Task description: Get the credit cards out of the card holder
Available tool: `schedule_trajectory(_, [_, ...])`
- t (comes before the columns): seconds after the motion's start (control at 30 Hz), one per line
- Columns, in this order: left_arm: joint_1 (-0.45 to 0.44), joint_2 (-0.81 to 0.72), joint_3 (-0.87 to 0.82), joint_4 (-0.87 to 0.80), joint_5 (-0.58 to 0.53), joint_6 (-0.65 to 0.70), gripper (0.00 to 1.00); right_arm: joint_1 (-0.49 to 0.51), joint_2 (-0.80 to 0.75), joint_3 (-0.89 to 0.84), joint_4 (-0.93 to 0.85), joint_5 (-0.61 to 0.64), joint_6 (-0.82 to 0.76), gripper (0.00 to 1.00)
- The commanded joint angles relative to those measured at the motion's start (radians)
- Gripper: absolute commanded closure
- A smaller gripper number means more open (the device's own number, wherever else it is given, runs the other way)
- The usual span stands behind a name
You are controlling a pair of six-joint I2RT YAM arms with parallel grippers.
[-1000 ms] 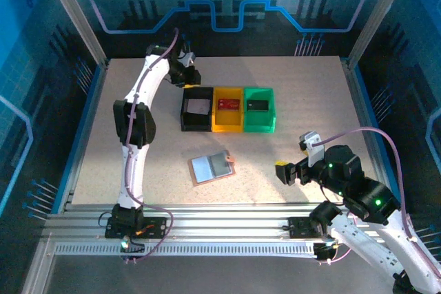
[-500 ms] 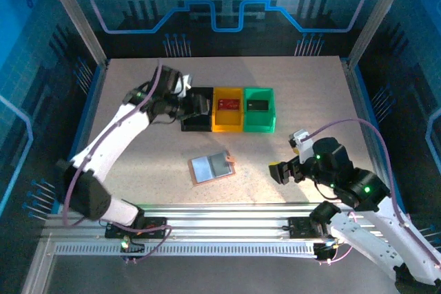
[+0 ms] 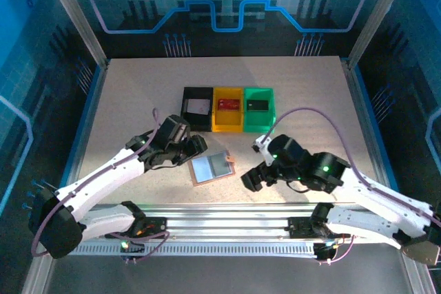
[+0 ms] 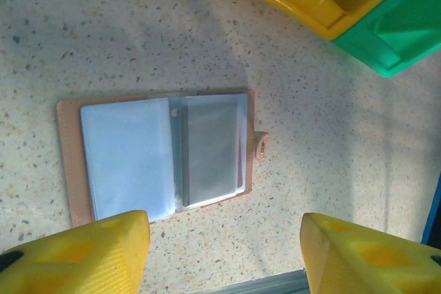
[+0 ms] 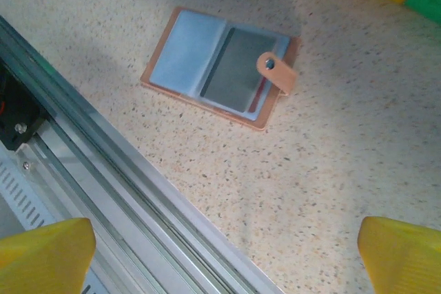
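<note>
Left tool (image 3: 194, 151) and right tool (image 3: 249, 180) both released; if you tug the thin grey card (image 4: 210, 153) unbraced, the open pinkish-tan leather card holder (image 4: 124, 160) likely slides along.

Looking down from high above and behind the arm bases, taking in the whole worktop (image 3: 138, 101). Looking steeply down from each wrist, close over the surface, both framing the open card holder (image 4: 155, 156) that is also lying mid-worktop in the top view.

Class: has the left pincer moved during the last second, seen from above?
Yes. The left pincer swung from the black bin toward the near edge, now beside the card holder.
</note>
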Motion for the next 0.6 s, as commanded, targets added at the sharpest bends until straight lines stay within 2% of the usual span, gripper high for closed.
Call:
schedule_trajectory(0.0, [-0.035,0.007,-0.033,-0.041,-0.082,-0.097,0.40,0.041,0.063,0.034,0.058,0.055,0.070,0.02])
schedule_trajectory(0.1, [-0.052,0.020,-0.060,-0.042,-0.103,-0.130,0.40,0.060,0.096,0.015,0.125,0.049,0.104,0.03])
schedule_trajectory(0.33, [-0.052,0.036,-0.095,-0.056,-0.153,-0.157,0.40,0.063,0.183,-0.049,0.279,-0.058,0.180,0.06])
schedule_trajectory(0.57, [-0.052,0.124,-0.096,-0.038,-0.142,-0.160,0.42,0.061,0.275,-0.042,0.365,-0.111,0.202,0.14])
